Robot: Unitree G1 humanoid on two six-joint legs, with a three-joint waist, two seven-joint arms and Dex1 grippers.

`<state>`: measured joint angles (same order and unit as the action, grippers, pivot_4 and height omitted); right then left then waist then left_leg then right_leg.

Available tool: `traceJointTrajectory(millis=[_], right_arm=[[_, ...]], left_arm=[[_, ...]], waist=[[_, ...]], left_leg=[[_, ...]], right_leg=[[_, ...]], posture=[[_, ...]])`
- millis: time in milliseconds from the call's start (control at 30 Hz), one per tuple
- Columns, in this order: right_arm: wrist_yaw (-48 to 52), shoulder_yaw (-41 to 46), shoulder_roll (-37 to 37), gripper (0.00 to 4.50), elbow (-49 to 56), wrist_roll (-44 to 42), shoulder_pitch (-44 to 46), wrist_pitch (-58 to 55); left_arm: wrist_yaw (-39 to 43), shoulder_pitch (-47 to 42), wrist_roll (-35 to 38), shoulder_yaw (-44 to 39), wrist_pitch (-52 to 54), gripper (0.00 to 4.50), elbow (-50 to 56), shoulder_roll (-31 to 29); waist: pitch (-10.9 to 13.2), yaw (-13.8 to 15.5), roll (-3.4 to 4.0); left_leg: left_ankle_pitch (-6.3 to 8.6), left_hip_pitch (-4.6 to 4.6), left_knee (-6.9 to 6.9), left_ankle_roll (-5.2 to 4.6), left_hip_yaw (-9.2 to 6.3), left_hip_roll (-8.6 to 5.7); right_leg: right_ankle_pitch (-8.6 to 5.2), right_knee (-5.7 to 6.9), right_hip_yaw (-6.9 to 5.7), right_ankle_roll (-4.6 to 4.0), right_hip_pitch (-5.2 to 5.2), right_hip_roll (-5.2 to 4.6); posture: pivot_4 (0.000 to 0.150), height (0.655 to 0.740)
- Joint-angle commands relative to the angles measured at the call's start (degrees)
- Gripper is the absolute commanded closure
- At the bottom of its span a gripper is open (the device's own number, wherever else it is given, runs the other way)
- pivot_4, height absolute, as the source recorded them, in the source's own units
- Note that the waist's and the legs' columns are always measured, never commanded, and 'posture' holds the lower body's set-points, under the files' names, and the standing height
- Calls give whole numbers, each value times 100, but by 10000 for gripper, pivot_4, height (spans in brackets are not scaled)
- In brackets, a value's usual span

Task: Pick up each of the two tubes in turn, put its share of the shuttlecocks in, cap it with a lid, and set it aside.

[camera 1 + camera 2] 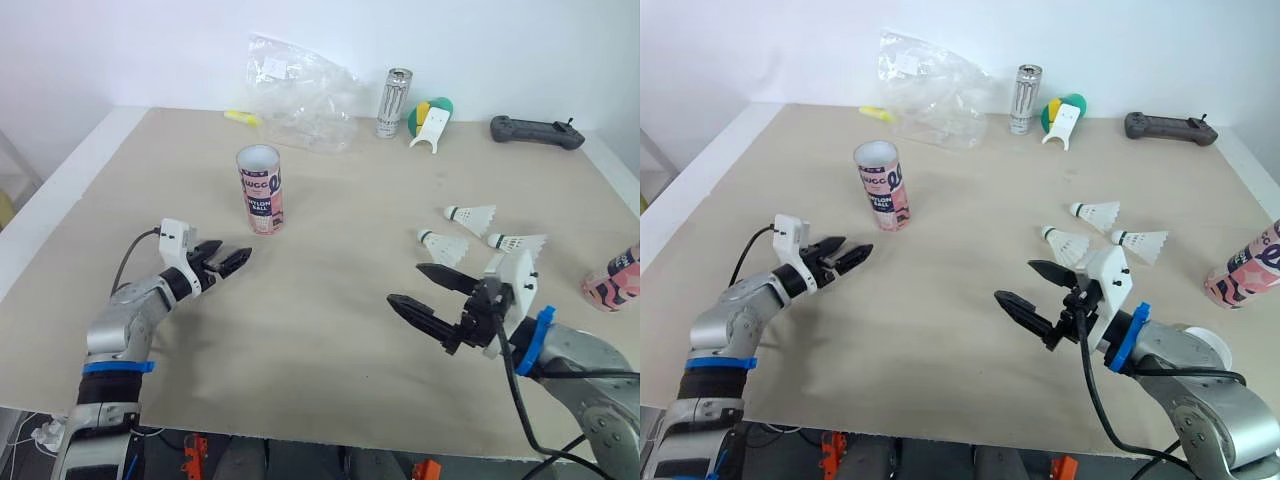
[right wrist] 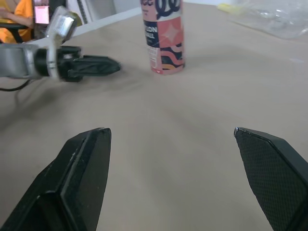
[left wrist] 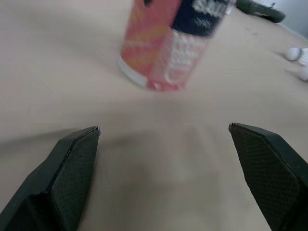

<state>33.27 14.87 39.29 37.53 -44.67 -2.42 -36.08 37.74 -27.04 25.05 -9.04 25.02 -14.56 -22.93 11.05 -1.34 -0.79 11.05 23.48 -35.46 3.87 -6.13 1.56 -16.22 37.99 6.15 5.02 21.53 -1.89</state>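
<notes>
free tabletop centre, tube standing beyond

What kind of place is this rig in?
Likely a robot test lab: a plain table against a white wall, a handheld controller and drink can at its far edge, shuttlecocks laid out as props.

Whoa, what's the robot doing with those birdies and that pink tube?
Nothing is packed yet. The left gripper and the right gripper are both open and empty above the table. The left one points at the upright tube, whose top is open. Three shuttlecocks lie loose by the right gripper. A second tube sits near the table's right edge.
</notes>
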Motion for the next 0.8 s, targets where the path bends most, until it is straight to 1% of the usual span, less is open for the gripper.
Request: traceJointTrajectory(millis=[33, 100, 233, 433, 533, 633, 733, 800], right_arm=[[-177, -116, -137, 1111, 256, 103, 64, 121], [-236, -192, -232, 1111, 288, 197, 6, 179], [-383, -212, -454, 1111, 396, 180, -71, 237], [-535, -131, -462, 1111, 612, 186, -231, 223], [-607, -68, -456, 1111, 709, 156, -320, 207], [-669, -61, -441, 1111, 783, 139, -378, 185], [-709, -37, -425, 1111, 811, 144, -431, 165], [-733, -20, -416, 1111, 817, 151, -454, 153]], left_arm=[[333, -380, -300, 230, -694, 0, -642, 116], [509, -664, -524, 377, -1119, 0, -1166, 172], [757, -1528, -904, 527, -1969, 0, -2614, 247], [884, -2305, -1249, 528, -2843, 0, -4129, 348], [810, -2614, -1395, 516, -3120, 0, -4677, 476], [500, -2960, -1567, 481, -3360, 0, -5195, 591], [128, -3241, -1705, 419, -3558, 0, -5555, 673], [51, -3338, -1770, 409, -3647, 0, -5684, 708]], waist=[[0, -2, 0], [0, -3, -1], [-1, -2, -3], [0, -19, -4], [0, -18, -5], [0, -14, -6], [1, -16, -8], [1, -17, -8]], left_leg=[[0, -1, 1, 0, 0, 0], [0, 0, 1, 1, 0, 0], [-2, 1, 2, 1, -5, 0], [-2, 4, 6, 1, -5, 0], [-2, 7, 8, 1, -6, 0], [-2, 9, 6, 1, -7, -1], [-2, 10, 3, 1, -7, -1], [-2, 9, 3, 1, -8, -1]], right_leg=[[-1, 0, 0, 1, 0, 1], [-1, 0, 1, 1, 0, 1], [-1, 1, -5, 2, 2, 4], [-3, 1, -5, 3, 4, 3], [-3, 1, -6, 1, 5, 3], [-4, 1, -6, 3, 5, 3], [-4, 1, -6, 7, 4, 3], [-3, 1, -7, 8, 5, 3]], posture=[[1500, 7400], [1500, 7400], [1500, 7400], [1500, 7400], [1500, 7400], [1500, 7400], [1500, 7400], [1500, 7400]])
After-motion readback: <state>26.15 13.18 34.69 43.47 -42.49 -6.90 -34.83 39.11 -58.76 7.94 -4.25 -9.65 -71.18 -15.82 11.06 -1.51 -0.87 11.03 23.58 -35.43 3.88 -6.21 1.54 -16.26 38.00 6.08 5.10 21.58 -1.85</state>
